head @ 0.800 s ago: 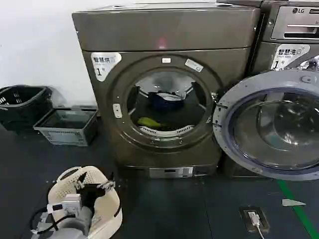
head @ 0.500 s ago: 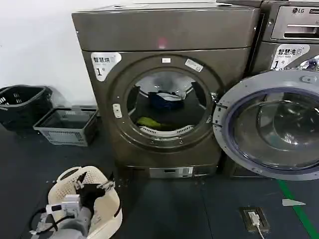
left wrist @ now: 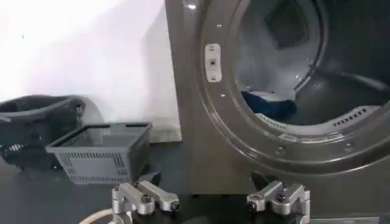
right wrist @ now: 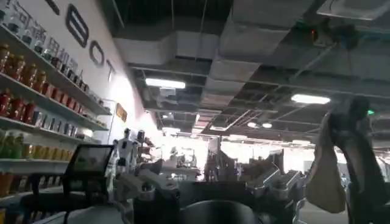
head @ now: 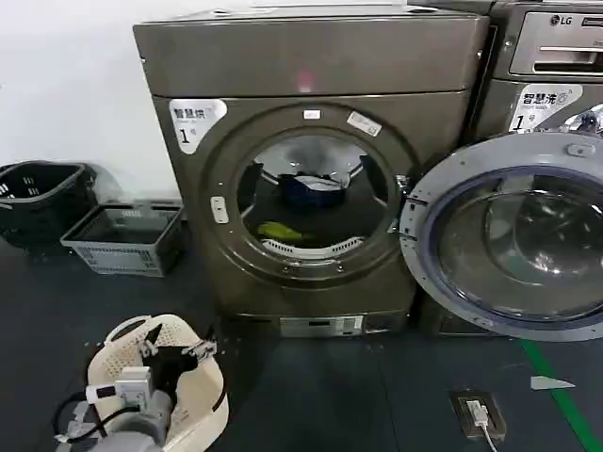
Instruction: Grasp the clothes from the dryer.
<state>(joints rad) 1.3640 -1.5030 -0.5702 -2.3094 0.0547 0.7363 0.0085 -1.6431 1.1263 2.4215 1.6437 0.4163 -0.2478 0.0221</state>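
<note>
- My left tool [head: 177, 354] hangs low with its fingers spread and nothing between them; the dryer [head: 311, 160] stands ahead of it, door swung aside.
- The clothes [head: 311, 188] lie up beyond the tool, inside the drum: dark blue at the back, yellow-green [head: 280, 230] nearer the lip.
- I judge the tool should rise, enter centred through the porthole, and take the nearer piece.
- Right tool: state unreadable.

Evenly lit wall [head: 66, 85], dark floor [head: 358, 395]; glare on door [head: 513, 240]; dim, backlit, hazy under ceiling lamps [right wrist: 166, 83].
</note>
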